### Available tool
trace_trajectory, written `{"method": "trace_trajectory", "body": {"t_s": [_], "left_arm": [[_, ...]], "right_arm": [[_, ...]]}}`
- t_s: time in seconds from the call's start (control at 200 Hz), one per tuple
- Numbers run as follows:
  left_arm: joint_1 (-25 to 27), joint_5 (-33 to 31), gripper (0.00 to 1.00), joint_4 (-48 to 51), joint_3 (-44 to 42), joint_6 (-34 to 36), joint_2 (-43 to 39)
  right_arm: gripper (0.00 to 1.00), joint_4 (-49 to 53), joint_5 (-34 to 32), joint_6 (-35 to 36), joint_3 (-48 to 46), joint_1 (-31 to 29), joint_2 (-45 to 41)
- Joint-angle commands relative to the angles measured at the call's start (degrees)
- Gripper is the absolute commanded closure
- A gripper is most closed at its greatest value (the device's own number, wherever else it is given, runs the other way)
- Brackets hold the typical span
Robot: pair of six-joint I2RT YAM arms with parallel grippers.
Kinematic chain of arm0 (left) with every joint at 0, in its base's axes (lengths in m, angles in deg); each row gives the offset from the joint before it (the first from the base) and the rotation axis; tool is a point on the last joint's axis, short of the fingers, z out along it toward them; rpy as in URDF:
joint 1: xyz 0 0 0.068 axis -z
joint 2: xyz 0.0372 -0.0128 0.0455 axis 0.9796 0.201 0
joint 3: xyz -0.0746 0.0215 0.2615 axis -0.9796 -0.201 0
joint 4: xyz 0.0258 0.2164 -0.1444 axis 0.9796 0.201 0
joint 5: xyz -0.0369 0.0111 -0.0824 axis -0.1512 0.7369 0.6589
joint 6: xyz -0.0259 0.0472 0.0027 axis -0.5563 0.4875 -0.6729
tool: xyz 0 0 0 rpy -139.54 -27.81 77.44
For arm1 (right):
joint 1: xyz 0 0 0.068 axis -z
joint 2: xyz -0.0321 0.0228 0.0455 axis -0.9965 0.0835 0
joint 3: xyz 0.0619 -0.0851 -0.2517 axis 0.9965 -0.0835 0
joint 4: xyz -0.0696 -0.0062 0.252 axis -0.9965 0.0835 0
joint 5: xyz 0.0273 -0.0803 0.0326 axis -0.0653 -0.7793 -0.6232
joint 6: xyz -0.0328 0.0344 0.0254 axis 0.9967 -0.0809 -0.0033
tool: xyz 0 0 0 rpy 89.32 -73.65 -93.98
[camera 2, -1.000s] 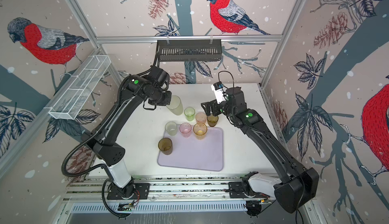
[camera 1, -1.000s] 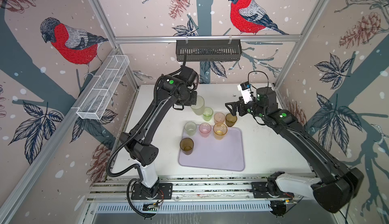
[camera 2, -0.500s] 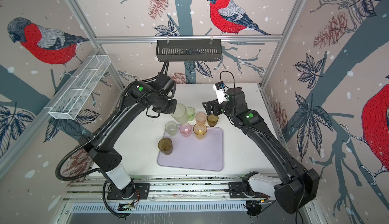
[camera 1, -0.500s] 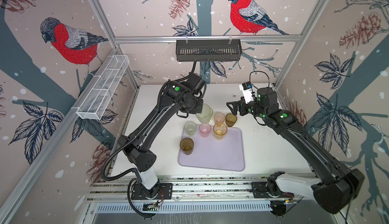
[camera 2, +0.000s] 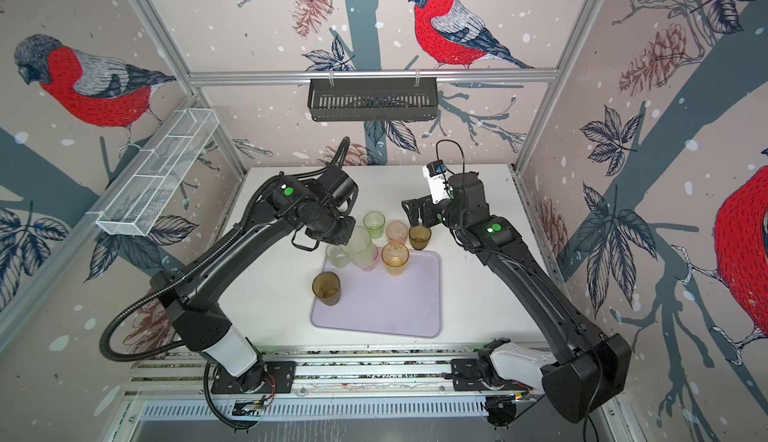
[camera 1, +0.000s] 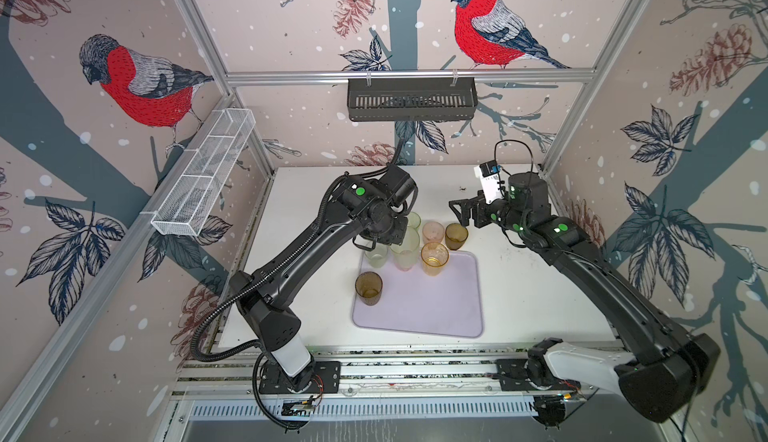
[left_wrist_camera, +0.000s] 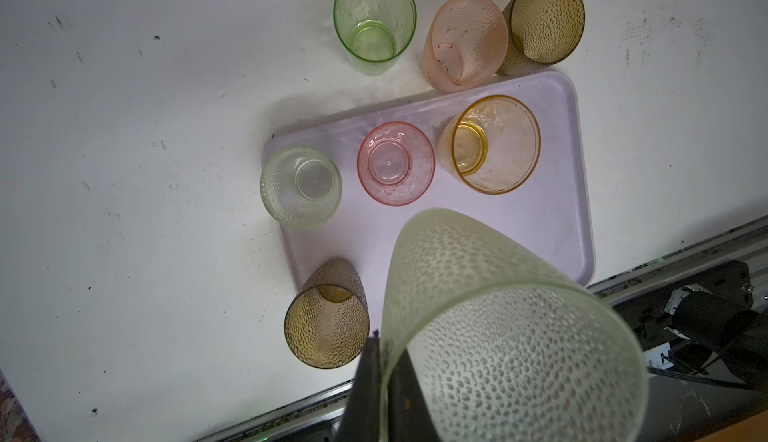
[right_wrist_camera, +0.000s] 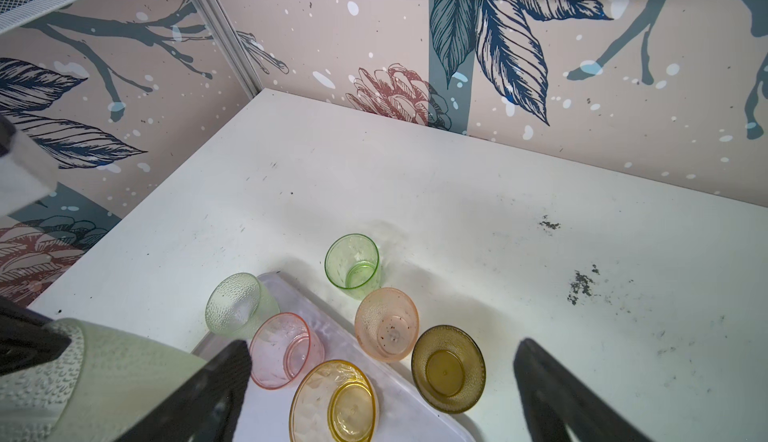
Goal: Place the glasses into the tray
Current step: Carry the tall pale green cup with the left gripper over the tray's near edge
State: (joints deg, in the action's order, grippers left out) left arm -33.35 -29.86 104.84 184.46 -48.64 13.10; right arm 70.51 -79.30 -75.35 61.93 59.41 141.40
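Holding frosted glass (left_wrist_camera: 498, 336): left fingers (left_wrist_camera: 368, 377) | seemingly over tray (left_wrist_camera: 540, 220) | right fingers (right_wrist_camera: 552, 394) spread

The tall glass (left_wrist_camera: 498, 315) is frosted, dimpled plastic, the tray (left_wrist_camera: 552, 211) smooth matt, the table (left_wrist_camera: 124, 170) scuffed.

No word, number or brand can be read anywhere in these views; one thing that bears print is a small white tag (camera 1: 491, 181) on the wrist just behind the right gripper (camera 1: 458, 213), seen in both top views. It carries a short line of dark characters; they are too small and too blurred to make out.
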Motion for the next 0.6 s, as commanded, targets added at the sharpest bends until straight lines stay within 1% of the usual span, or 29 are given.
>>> {"method": "trace_trajectory", "body": {"t_s": [0.0, 0.325, 0.595], "left_arm": [[1.19, -0.99, 1.00, -0.80, -1.80, 0.68, -1.17], [2.56, 0.23, 1.00, -7.08, -10.95, -1.22, -4.62], [3.40, -1.04, 1.00, -10.71, -16.06, -2.71, -6.40]], "right_arm": [[0.00, -0.02, -0.70, -0.44, -0.03, 0.19, -0.17], [0.00, -0.36, -0.61, -0.97, -0.15, 0.42, 0.20], [0.00, -0.54, -0.36, -0.79, 0.28, 0.70, 0.57]]}}
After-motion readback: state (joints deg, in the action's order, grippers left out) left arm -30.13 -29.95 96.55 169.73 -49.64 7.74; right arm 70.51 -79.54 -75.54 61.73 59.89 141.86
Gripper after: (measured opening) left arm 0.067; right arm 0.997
